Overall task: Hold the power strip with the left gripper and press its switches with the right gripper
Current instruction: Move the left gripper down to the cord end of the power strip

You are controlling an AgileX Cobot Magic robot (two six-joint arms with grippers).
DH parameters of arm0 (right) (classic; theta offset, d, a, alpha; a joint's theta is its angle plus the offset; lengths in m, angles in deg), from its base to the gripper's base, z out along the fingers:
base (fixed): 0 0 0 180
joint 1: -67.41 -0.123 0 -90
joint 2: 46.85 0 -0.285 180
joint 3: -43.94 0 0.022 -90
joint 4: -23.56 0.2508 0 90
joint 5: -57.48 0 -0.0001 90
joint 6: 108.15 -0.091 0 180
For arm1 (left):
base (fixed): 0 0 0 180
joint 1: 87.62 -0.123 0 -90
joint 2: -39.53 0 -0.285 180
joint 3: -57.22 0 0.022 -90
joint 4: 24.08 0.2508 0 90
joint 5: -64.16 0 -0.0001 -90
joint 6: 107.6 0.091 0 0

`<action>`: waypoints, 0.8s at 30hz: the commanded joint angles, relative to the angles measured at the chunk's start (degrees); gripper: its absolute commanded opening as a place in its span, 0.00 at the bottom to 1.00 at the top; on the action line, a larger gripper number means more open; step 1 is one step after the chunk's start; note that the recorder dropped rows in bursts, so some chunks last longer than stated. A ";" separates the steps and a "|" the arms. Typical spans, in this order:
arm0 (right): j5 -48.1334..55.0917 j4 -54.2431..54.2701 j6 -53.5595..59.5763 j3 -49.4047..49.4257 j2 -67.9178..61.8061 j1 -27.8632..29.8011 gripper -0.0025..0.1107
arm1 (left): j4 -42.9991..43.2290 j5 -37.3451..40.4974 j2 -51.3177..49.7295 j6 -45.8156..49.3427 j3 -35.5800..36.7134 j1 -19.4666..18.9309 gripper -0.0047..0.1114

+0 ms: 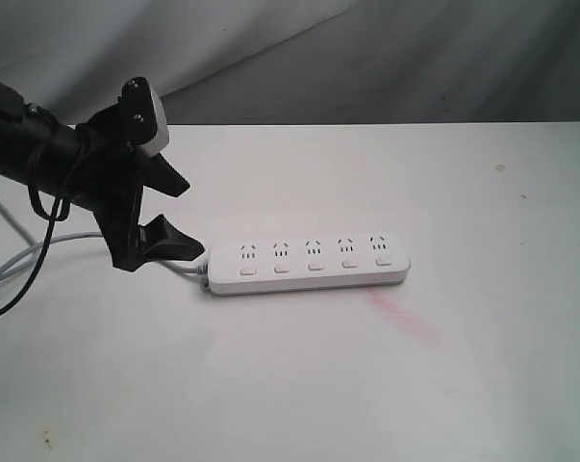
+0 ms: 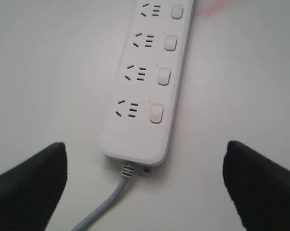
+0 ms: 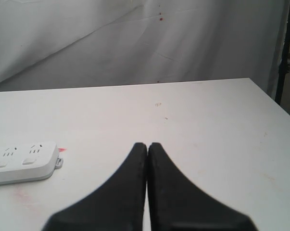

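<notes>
- Hovering by the cord (image 2: 111, 202) end of the power strip (image 1: 309, 262), the left gripper (image 1: 189, 219) gapes wide, holding nothing.
- Right gripper (image 3: 147, 146) is pressed together, empty, apart from the strip.

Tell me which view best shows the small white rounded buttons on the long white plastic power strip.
The exterior view: all five white rounded buttons sit in a row along the long white plastic power strip. The left wrist view shows four, closer. The right wrist view catches only two, at the strip's end.
</notes>
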 commanded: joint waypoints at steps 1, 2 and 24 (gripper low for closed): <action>-0.23 0.25 -0.28 -0.32 -0.17 0.00 0.02 | -1.75 -0.06 -0.37 0.54 -0.36 0.41 0.75; -0.23 0.25 -0.28 -0.32 -0.17 0.00 0.02 | -2.95 -0.06 -0.57 0.55 -0.36 0.41 0.75; -0.23 0.25 -0.28 -0.32 -0.17 0.00 0.02 | -20.09 -1.31 -10.46 20.52 -0.36 0.41 0.77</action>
